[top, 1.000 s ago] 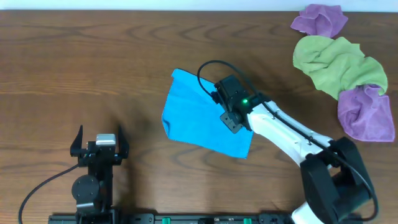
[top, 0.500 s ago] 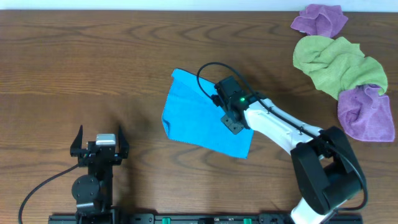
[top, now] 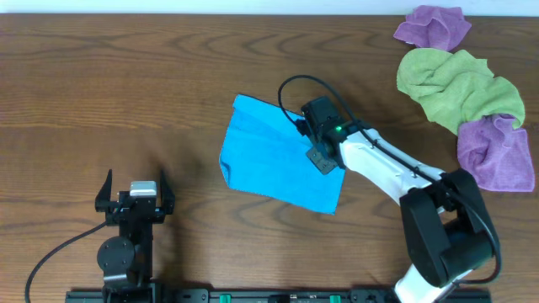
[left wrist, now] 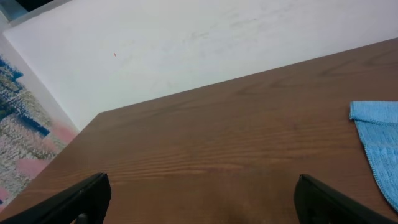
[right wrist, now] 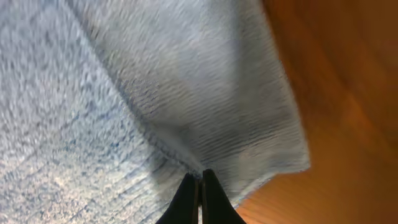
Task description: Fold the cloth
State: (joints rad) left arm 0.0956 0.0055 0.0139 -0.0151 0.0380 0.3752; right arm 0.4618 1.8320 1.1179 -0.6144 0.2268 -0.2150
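Observation:
The cloth is bright sky-blue and lies flat near the middle of the brown table, tilted like a diamond. My right gripper reaches in from the lower right to its upper right edge. In the right wrist view the gripper has its two dark fingers pressed together, pinching a ridge of the cloth near a corner. My left gripper sits at the front left, well away from the cloth, wide open and empty. In the left wrist view the gripper has only bare wood between its fingers, and a cloth corner shows at the right.
A lime-green cloth lies crumpled at the back right, between a purple cloth and another purple cloth. The table's far edge meets a white wall.
My right gripper's jaws have closed on the cloth's edge, and the gripper has shifted slightly right and back. The left arm has not moved.

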